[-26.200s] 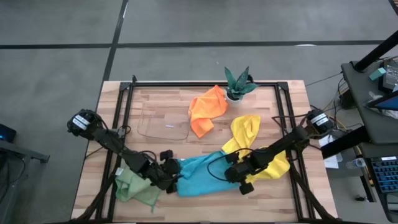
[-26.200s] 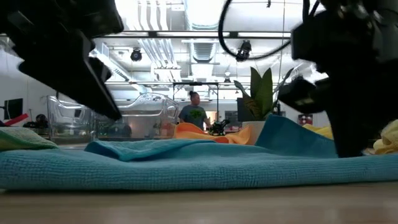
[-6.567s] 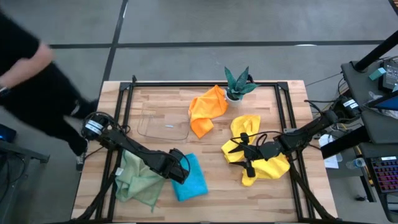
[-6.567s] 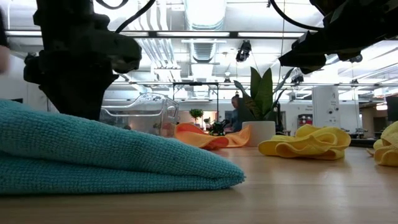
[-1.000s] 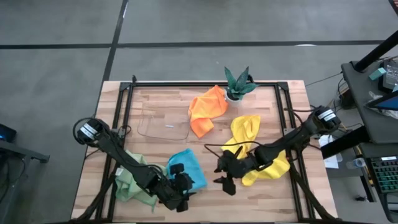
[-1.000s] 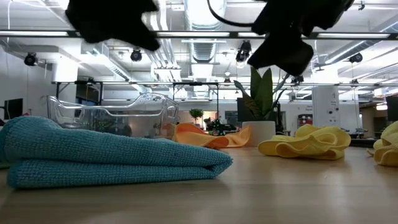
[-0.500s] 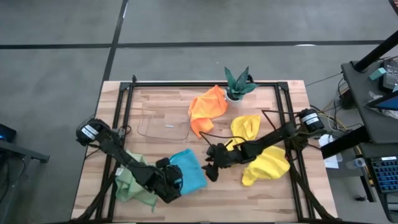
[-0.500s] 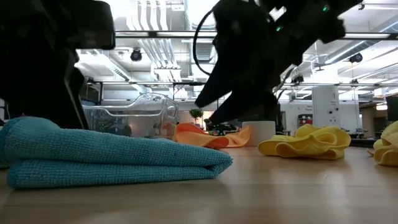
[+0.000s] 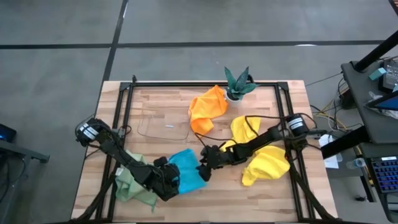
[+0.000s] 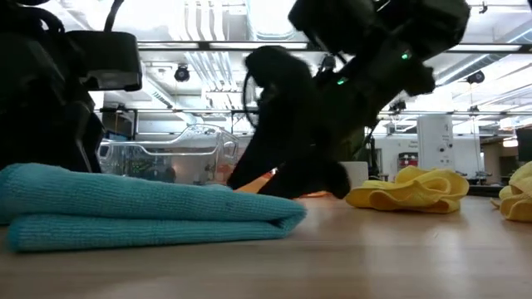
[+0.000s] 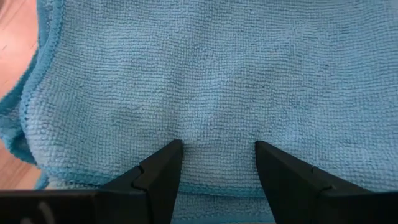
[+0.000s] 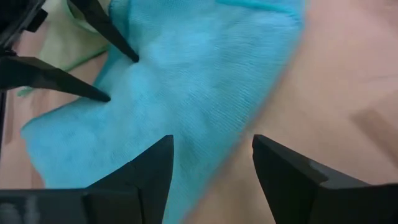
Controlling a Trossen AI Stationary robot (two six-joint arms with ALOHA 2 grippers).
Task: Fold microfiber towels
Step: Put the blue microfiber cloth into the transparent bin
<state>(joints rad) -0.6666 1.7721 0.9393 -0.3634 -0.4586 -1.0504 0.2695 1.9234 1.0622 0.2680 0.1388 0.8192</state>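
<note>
Far left on the table [image 9: 292, 186], near its front edge: pale green towel [image 9: 132, 185], crumpled, partly under the left arm. Just beside it: left gripper [image 9: 169, 177], fingers [image 11: 163, 171] spread apart and pressed tips-down on the blue towel [image 9: 187, 171], nothing pinched between them. Blue towel folded, flat on the wood at the front middle of the table, touching the green one along its left side; seen from table height as a thick folded pad [image 10: 150, 212] with a rounded fold at its right end. At the blue towel's right edge: right gripper [image 9: 203, 169], fingers [image 12: 143, 171] likewise parted, hanging low over that edge, gripping nothing; whether the tips touch the cloth cannot be told. Behind the blue towel, toward the back of the table: clear plastic tray [image 9: 163, 126], shallow, well apart from the towels in front. Right of the tray: orange towel [image 9: 206, 110], bunched, just beside a small plant in a white pot [image 9: 236, 85]. Farther right, under and around the right arm: two yellow towels, one [image 9: 244, 130] bunched near the middle, the other [image 9: 267, 165] rumpled nearer the front right, the two touching.
</note>
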